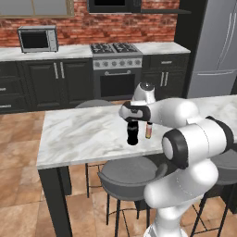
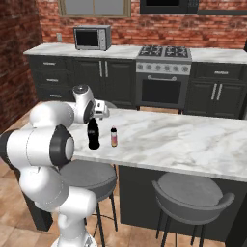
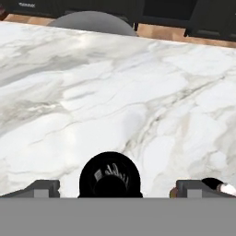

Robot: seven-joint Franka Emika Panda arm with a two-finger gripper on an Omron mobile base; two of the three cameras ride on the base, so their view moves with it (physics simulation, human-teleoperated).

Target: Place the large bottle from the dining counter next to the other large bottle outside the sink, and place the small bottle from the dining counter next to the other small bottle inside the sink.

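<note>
The large bottle (image 1: 133,134), black with a narrow waist, stands upright on the dining counter (image 1: 78,134) near its front edge. The small bottle (image 1: 148,130), pale-capped with an orange-pink body, stands just to its right. My gripper (image 1: 133,119) hangs open straight above the large bottle's cap. In the hand view the black cap (image 3: 109,177) sits between my two fingertips (image 3: 44,188), and the small bottle (image 3: 222,186) peeks in at the lower right. From the right base view, the large bottle (image 2: 93,135) and small bottle (image 2: 114,137) stand side by side under my gripper (image 2: 94,117). The sink and the other bottles are out of view.
Round grey stools (image 1: 129,176) stand tucked under the counter's near side, and another stool (image 3: 92,20) on the far side. Beyond are dark cabinets with a marble worktop, a stove (image 1: 115,65), a microwave (image 1: 38,39) and a steel fridge (image 1: 217,46).
</note>
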